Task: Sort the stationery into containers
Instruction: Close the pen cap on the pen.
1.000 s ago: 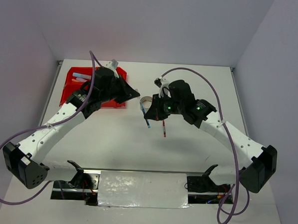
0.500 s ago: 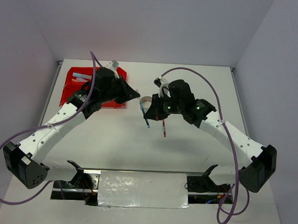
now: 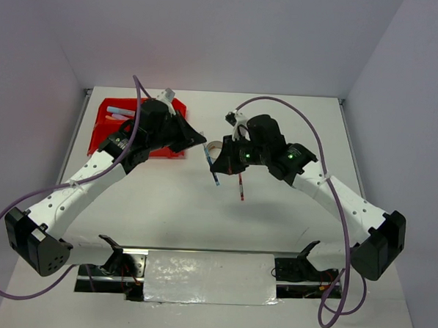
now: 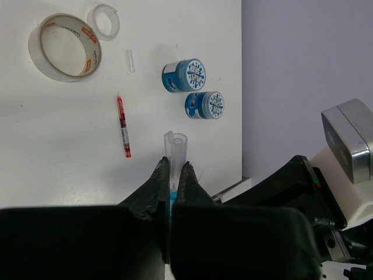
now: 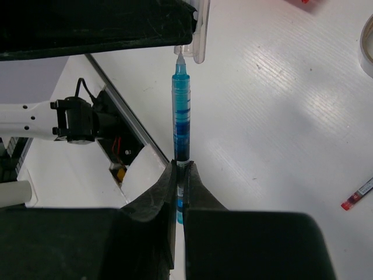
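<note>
A red bin [image 3: 103, 132] is seen at the far left of the white desk [image 3: 202, 214]. Above the desk, the right tool [image 5: 181, 169] is clamped on a blue pen [image 5: 182, 116], its tip held at the mouth of a clear cap [image 4: 175, 149] pinched tight in the left tool [image 4: 175, 168]. A tape ring [image 4: 64, 39], two tubs [image 4: 185, 76] and a red pen [image 4: 123, 126] are seen lying below.

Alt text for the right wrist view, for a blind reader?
The right gripper pinches a blue pen, its tip at a clear cap held by the left gripper above. A red pen lies on the white table.
</note>
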`<state>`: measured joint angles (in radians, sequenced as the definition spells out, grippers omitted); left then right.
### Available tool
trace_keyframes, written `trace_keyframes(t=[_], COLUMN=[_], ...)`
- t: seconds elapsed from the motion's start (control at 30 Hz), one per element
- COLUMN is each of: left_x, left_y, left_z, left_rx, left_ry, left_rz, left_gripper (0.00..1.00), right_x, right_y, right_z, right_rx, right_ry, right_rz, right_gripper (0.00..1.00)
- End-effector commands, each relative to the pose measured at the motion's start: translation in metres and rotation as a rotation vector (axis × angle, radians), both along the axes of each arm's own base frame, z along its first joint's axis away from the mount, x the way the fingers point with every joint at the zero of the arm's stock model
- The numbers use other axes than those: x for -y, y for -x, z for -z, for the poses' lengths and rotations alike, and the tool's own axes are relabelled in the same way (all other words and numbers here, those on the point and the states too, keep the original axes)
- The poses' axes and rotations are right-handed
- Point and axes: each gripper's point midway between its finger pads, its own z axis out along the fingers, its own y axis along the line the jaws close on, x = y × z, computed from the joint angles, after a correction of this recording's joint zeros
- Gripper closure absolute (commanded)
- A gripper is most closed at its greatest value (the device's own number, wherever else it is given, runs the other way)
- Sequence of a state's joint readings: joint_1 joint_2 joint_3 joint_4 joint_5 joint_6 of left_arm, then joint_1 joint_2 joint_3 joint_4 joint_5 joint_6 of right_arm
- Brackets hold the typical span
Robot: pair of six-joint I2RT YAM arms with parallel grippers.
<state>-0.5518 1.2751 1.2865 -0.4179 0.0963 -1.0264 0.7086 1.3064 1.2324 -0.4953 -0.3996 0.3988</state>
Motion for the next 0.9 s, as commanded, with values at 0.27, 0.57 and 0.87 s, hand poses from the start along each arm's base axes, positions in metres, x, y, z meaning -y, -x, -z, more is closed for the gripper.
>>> trace_keyframes(t=[0.27, 0.57, 0.87], left_x=[0.005, 0.005, 0.012], left_y=[-0.001, 0.0, 0.003], left_z=[-0.008, 0.003, 0.003], left_rx=[0.028, 0.013, 0.001], left_ry=[0.024, 0.005, 0.038], left_rz=[0.028, 0.039, 0.07], left_gripper=[1.0, 1.0, 1.0], right_x=[-0.008, -0.007, -0.011], right_y=[-0.016, -0.023, -0.036], right_z=[-0.027, -0.042, -0.041], right_rx=[0.077, 0.111, 0.122], right_ry=[-0.031, -0.042, -0.04], right_rz=[0.003, 0.013, 0.032], right_gripper=[1.0, 1.0, 1.0])
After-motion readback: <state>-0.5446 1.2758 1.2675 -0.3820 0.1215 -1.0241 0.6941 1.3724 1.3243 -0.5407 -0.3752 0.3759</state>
